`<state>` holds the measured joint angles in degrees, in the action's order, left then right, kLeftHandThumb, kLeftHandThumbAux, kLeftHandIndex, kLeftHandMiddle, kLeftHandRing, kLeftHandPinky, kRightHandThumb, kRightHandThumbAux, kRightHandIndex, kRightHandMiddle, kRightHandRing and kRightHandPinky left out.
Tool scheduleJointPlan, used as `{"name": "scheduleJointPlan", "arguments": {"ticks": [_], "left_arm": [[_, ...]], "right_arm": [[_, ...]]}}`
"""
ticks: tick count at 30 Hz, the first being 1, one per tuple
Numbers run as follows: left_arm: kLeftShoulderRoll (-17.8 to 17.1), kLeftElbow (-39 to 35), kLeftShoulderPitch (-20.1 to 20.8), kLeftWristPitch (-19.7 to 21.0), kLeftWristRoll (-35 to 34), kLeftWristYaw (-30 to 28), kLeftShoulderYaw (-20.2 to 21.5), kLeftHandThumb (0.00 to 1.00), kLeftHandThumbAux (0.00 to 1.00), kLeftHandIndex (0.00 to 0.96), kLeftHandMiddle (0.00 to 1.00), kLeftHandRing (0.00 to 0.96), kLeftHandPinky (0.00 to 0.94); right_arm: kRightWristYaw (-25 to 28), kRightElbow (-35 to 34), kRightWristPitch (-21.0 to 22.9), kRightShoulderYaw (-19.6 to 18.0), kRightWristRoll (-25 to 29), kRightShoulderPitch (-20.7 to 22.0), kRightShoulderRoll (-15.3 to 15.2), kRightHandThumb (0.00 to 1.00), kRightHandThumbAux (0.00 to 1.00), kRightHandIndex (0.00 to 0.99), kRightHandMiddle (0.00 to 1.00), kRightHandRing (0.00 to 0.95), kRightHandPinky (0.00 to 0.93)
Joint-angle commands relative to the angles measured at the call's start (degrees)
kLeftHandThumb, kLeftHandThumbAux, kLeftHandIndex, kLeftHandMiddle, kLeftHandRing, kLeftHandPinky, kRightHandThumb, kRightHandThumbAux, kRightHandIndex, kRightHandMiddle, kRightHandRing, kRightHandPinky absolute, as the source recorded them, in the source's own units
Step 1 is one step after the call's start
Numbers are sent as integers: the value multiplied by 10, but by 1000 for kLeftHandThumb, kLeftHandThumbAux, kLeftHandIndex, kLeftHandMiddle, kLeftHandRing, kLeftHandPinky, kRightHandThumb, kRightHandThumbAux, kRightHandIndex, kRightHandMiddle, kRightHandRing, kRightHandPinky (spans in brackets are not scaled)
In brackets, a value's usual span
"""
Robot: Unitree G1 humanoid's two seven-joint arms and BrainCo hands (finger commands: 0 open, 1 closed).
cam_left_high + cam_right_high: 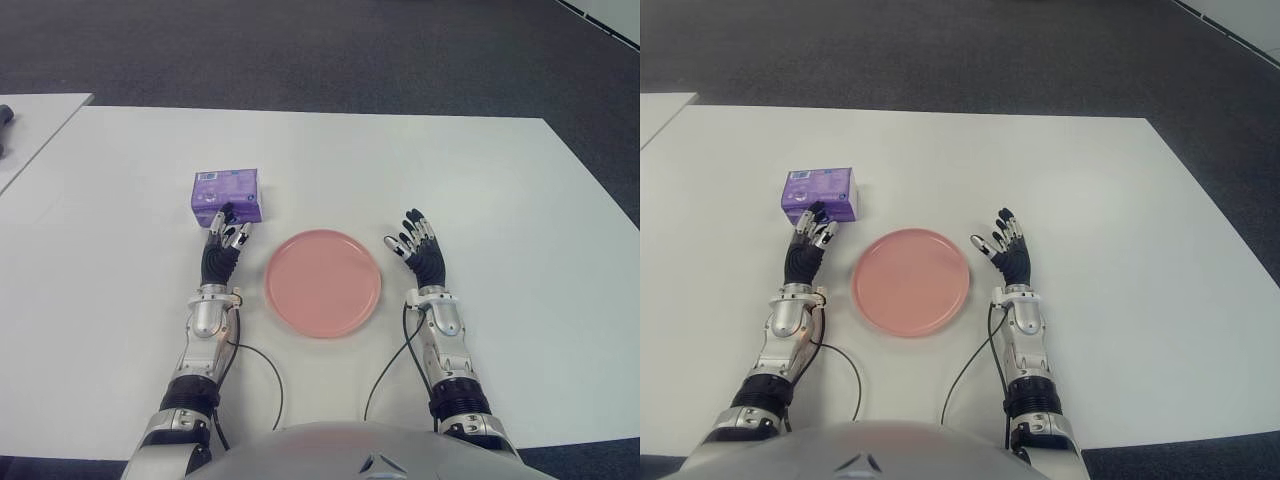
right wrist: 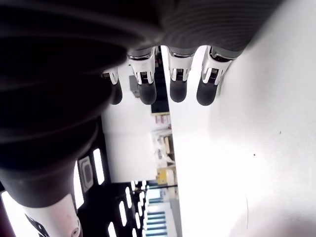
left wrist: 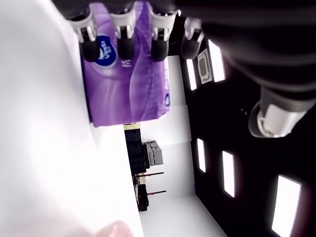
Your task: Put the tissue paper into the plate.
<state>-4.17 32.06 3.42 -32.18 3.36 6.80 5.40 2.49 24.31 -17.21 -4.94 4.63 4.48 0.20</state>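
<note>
A purple tissue pack lies on the white table, left of and beyond the pink plate. My left hand is just in front of the pack, fingers extended with the tips at its near edge, holding nothing. In the left wrist view the pack shows right past the fingertips. My right hand shows right of the plate, fingers spread and holding nothing. The plate has nothing in it.
A second white table stands at the far left with a dark object on it. Dark carpet lies beyond the table's far edge. Thin cables run along the table near my forearms.
</note>
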Motion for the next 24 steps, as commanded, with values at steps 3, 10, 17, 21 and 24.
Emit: {"name": "scheduleJointPlan", "arguments": {"ticks": [3,10,17,21,24], "left_arm": [[-6,-2,-2,-1,1,-24,-10,0,452,0,0,0,0],[-36,-87,-14,5,-15,-72,-12,0,474,0,0,0,0],[-85,-275,-29,22,28,-70,15,0,466,0,0,0,0],[-114,-324,-31,21,69,-55,47,8,445,0,0,0,0],[-136,-346,-25,26,86,-50,67,21,439,0,0,0,0]], "right_arm": [[-2,36,26,2,-3,-18,5,104,773,0,0,0,39],[-4,45,23,1,-2,-13,6,98,790,0,0,0,44],[-2,55,21,1,-1,-5,8,96,796,0,0,0,41],[-1,61,19,0,0,-1,7,98,794,0,0,0,40],[0,71,17,-1,1,5,8,101,795,0,0,0,42]]}}
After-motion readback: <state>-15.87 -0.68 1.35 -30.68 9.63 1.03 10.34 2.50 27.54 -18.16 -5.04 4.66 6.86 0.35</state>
